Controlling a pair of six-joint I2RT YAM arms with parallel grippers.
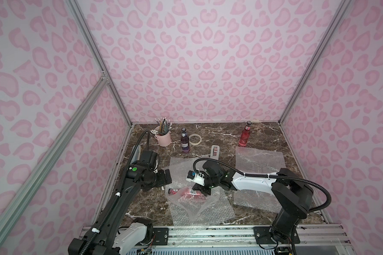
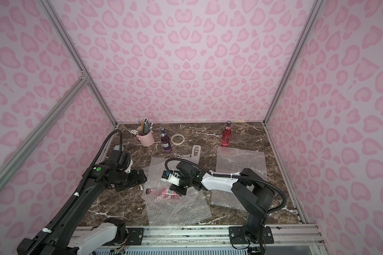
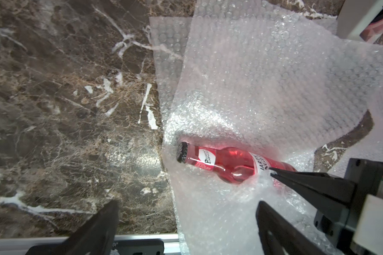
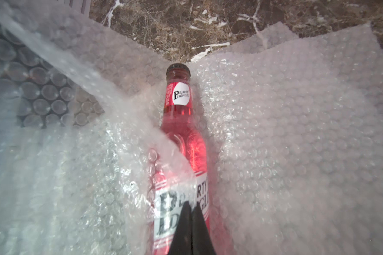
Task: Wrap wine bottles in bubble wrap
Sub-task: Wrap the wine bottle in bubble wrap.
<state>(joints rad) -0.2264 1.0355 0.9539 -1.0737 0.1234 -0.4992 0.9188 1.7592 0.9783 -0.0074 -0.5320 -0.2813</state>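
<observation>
Folding bubble wrap [image 4: 296, 132] over 1 lying pink-red bottle [image 4: 181, 123]
The closed right tool [image 4: 189, 212] is pinching the wrap's edge over the label, front-centre on the counter [image 3: 53, 110]; the left tool [image 3: 186, 223] is hovering wide open by the cap. Pulling low and taut is likely preventing rolling.

I see the pink-red bottle [image 3: 226, 163] lying on bubble wrap [image 3: 263, 77], cap toward the bare marble surface [image 3: 64, 110]. The right claw [image 3: 271, 172] pinches wrap at its label, and my left claw [image 3: 187, 204] is spread wide.
</observation>
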